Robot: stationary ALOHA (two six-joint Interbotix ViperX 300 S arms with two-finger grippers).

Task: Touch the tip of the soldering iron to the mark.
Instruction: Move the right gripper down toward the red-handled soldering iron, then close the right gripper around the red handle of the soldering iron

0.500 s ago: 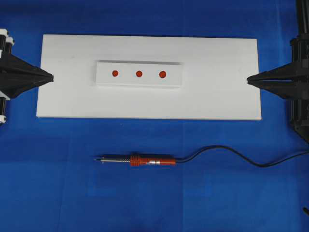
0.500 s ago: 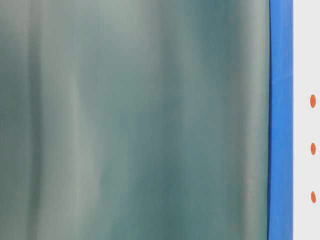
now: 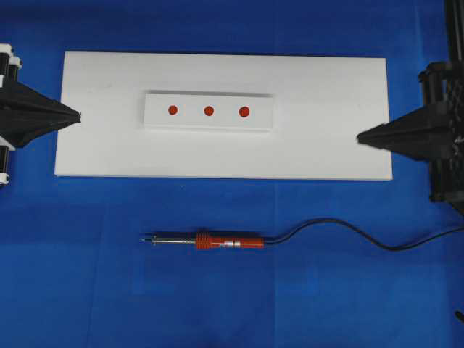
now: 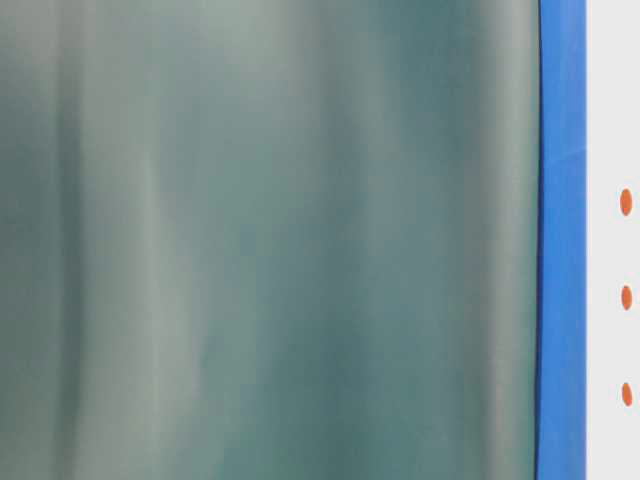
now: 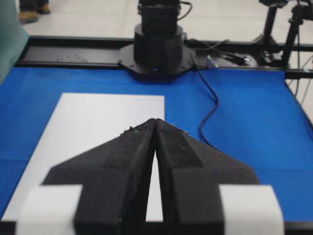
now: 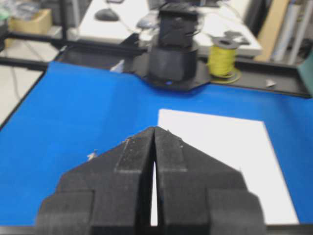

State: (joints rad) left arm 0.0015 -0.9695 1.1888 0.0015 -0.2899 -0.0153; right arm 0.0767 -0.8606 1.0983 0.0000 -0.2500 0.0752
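Note:
The soldering iron (image 3: 225, 242) lies flat on the blue mat in front of the white board, red-orange handle to the right. Its tip (image 3: 146, 237) points left and its black cord (image 3: 348, 230) trails off to the right. Three red marks (image 3: 208, 111) sit in a row on a raised white strip (image 3: 159, 119) on the board; they also show at the right edge of the table-level view (image 4: 626, 297). My left gripper (image 3: 77, 114) is shut and empty at the board's left edge. At the board's right edge my right gripper (image 3: 360, 137) is shut and empty.
The white board (image 3: 326, 87) covers the far half of the blue mat (image 3: 87, 275). A blurred green-grey surface (image 4: 260, 240) fills most of the table-level view. The opposite arm's base (image 5: 157, 46) and a yellow spool (image 6: 223, 60) stand beyond the mat.
My right gripper has moved left over the board's right edge and a little toward the front. The left gripper and the soldering iron have not moved.

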